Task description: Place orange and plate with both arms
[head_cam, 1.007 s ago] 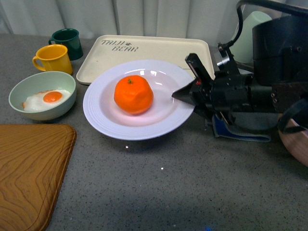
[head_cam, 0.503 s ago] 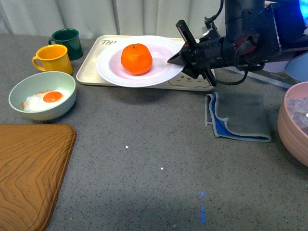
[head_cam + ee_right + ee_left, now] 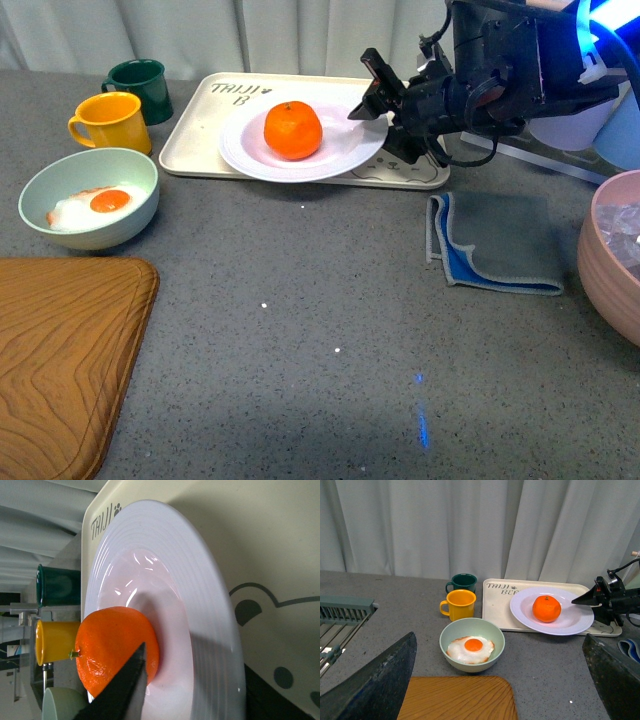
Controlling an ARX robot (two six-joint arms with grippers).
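Observation:
The white ridged plate (image 3: pixel 300 150) rests on the cream bear tray (image 3: pixel 210 125), slightly tilted, with the orange (image 3: pixel 293 130) in its middle. My right gripper (image 3: pixel 378 110) is opening at the plate's right rim, one finger above and one below. The right wrist view shows the plate (image 3: pixel 200 605) and the orange (image 3: pixel 107 650) close up, my right gripper (image 3: pixel 200 695) opening at the rim. From the left wrist view the plate (image 3: pixel 570 625) and orange (image 3: pixel 546 608) lie far ahead. My left gripper (image 3: pixel 500 680) is open, holding nothing, above the wooden board (image 3: pixel 460 700).
A pale green bowl (image 3: pixel 60 185) with a fried egg sits left, with a yellow mug (image 3: pixel 110 122) and green mug (image 3: pixel 143 88) behind. A wooden board (image 3: pixel 60 360) lies front left. A grey-blue cloth (image 3: pixel 495 240) and pink bowl (image 3: pixel 612 270) are on the right.
My right arm has carried the plate with the orange back and down onto the tray.

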